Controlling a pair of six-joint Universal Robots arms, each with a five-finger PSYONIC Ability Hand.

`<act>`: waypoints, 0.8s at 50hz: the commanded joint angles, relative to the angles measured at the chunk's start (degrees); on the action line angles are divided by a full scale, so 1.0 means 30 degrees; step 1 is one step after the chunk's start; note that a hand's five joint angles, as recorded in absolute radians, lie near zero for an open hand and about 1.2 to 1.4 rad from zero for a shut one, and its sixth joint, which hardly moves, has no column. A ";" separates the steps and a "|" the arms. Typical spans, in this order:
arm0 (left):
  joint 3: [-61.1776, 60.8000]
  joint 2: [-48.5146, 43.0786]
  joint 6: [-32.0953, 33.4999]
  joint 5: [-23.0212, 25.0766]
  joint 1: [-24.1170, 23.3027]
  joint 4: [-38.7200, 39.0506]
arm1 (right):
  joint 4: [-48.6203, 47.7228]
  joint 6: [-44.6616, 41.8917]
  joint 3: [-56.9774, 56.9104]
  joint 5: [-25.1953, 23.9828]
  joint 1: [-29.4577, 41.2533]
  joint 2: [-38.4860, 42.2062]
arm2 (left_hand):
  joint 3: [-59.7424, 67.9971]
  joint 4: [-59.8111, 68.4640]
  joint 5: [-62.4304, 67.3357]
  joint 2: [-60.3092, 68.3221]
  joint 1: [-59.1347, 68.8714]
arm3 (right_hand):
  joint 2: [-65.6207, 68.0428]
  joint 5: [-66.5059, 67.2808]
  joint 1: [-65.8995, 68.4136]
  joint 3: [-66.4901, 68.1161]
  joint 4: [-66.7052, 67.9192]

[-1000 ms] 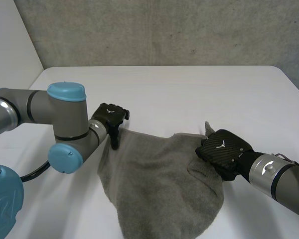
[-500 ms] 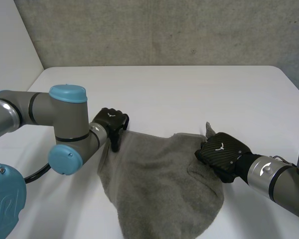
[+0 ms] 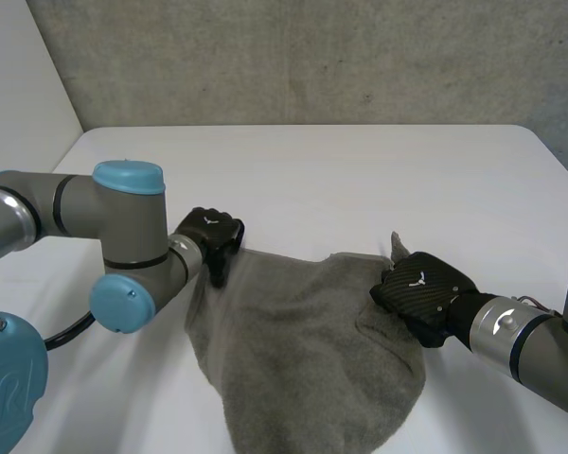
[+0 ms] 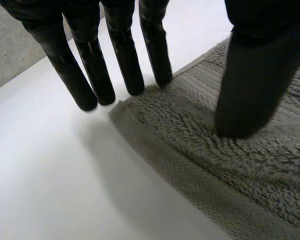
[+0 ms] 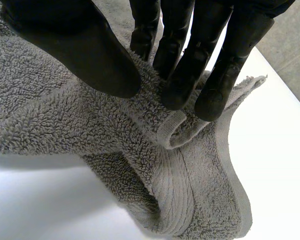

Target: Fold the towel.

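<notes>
The back of each hand has a small white mark shaped like a Y, one on the left hand [image 3: 213,232] and one on the right hand [image 3: 424,291]. The marks have no words to read.

The grey towel [image 3: 303,359] lies mostly flat on the white tabletop [image 3: 360,180], bunched only at the right hand, between the two hands and close to the robot.

The left hand is at the towel's far left corner. Its fingers [image 4: 125,60] are straight and point down. Their tips touch the tabletop right at the towel's edge. Its thumb [image 4: 255,80] presses down on top of the towel. This hand is open and grips nothing. A flat woven hem [image 4: 190,195] runs along the towel's edge away from that corner.

The right hand is on the towel's right side. Its fingers [image 5: 190,65] and thumb [image 5: 85,50] squeeze a raised bump of towel between them, with the rolled hem under the fingertips. So this hand is gripping the towel. A small pointed tip [image 3: 396,244] of towel sticks up just beside it.

Past the towel, there is lots of bare tabletop all the way to the grey wall [image 3: 312,57]. There is bare room on the left and right sides too.
</notes>
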 commanded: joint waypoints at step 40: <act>0.0197 -0.0315 0.0011 -0.0187 0.0062 -0.0027 | 0.0000 -0.0015 0.0059 0.0000 0.0010 0.0029 | 0.9195 0.9083 0.5674 0.9112 0.9141 | 0.0449 0.0437 0.0314 0.0096 0.0111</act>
